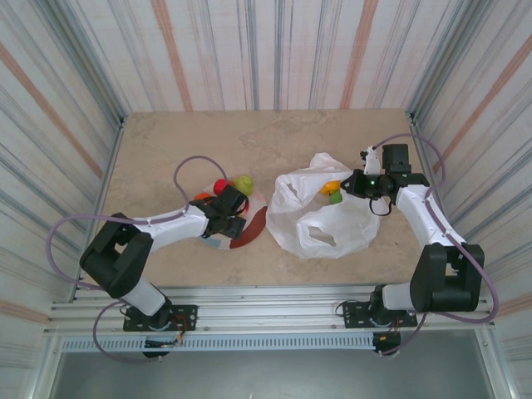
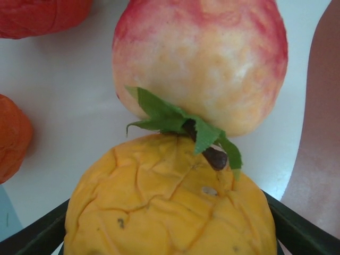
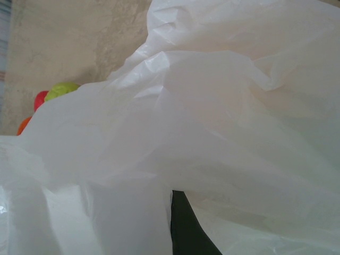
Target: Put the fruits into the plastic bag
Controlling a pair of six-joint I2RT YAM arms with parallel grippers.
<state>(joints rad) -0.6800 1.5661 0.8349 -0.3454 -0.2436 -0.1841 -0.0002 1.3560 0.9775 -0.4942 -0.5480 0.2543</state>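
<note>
Two fruits (image 1: pixel 331 188) lie in the plastic bag (image 1: pixel 324 229), right of middle; the right fingers (image 3: pixel 186 228) pinch its edge. Other fruits (image 1: pixel 220 185) wait on the plate (image 1: pixel 249 233), left of middle. The left fingers (image 2: pixel 300 231) sit either side of a yellow fruit (image 2: pixel 170 202); squeezing or not, I cannot tell.

beige table (image 1: pixel 166 150), round plate (image 1: pixel 253 226) left, plastic bag (image 1: pixel 332 229) right

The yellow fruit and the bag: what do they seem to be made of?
The yellow fruit looks like painted foam or soft plastic, matt: its skin is cracked and creased. Its leaf could be cloth or paper. The bag looks like thin white plastic film, half see-through and crinkled.
</note>
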